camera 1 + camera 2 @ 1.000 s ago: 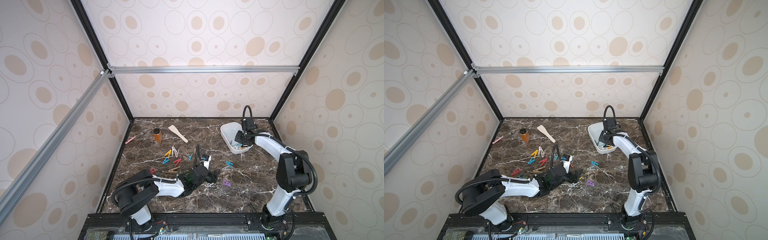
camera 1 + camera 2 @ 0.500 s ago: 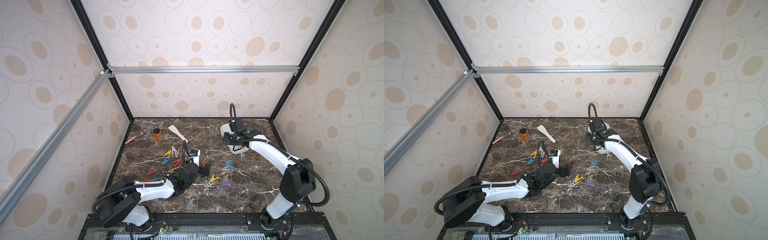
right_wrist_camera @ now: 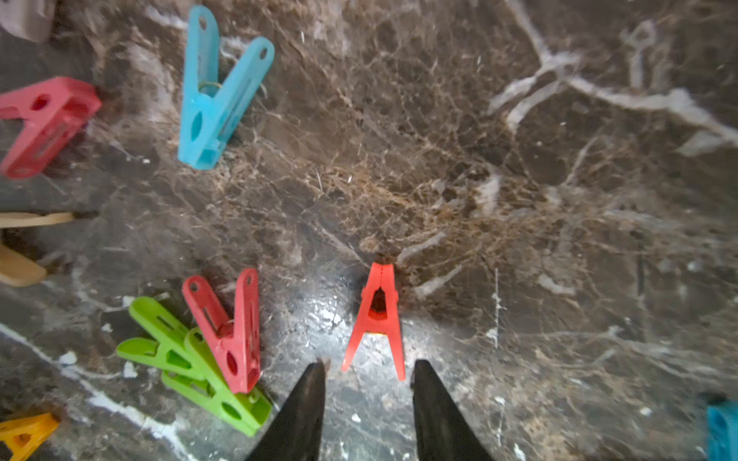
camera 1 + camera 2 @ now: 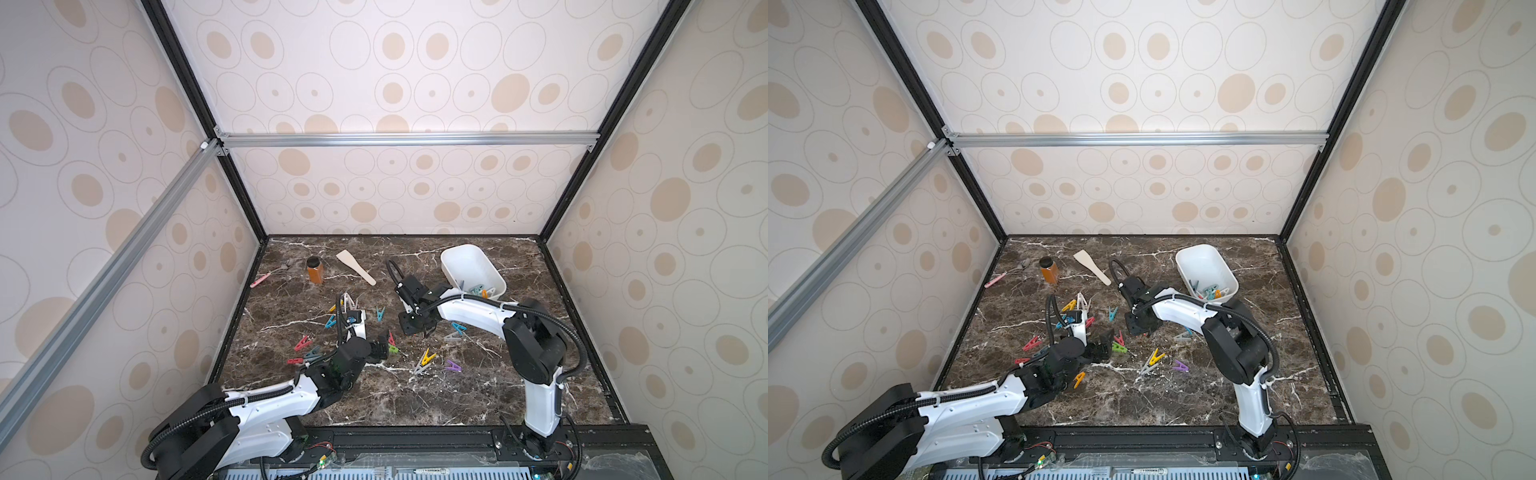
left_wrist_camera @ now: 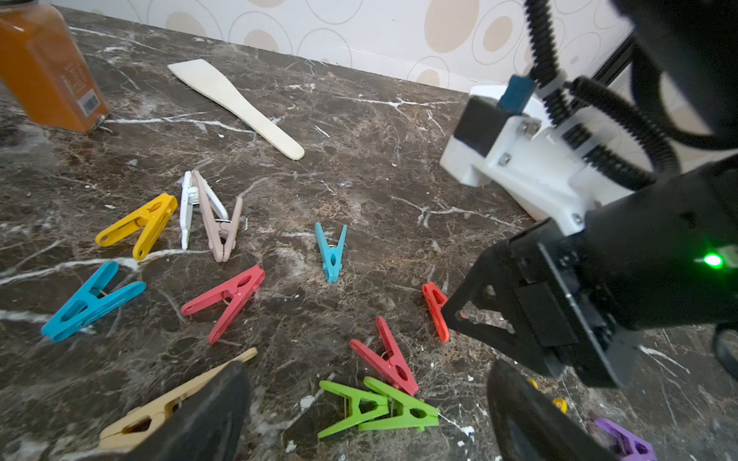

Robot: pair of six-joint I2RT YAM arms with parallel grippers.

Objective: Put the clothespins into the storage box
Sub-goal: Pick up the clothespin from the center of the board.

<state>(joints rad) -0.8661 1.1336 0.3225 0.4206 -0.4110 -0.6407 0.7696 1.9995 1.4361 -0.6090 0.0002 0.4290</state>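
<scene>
Several clothespins lie loose on the dark marble table. The white storage box [image 4: 460, 258] [image 4: 1196, 257] stands at the back right with several pegs in its near end. My left gripper [image 5: 369, 373] [image 4: 380, 351] is open wide and well above the table; two green pegs [image 5: 379, 405] and a red peg [image 5: 389, 359] lie below and beyond its fingers. My right gripper [image 3: 368, 364] [image 4: 415, 326] hangs over the table's middle, open and holding nothing. An orange-red peg [image 3: 379, 315] [image 5: 437, 309] lies just beyond its fingertips.
An amber jar [image 4: 315, 270], a pale wooden spatula [image 4: 355, 267] and a pink-handled tool [image 4: 266, 277] lie at the back left. More pegs sit left of my left gripper and between the arms, among them a yellow one [image 4: 427, 357] and a purple one [image 4: 452, 365]. Walls enclose three sides.
My right arm swung from over the storage box down to the table's middle and its jaws opened. My left gripper shifted leftward to the green and red pegs.
</scene>
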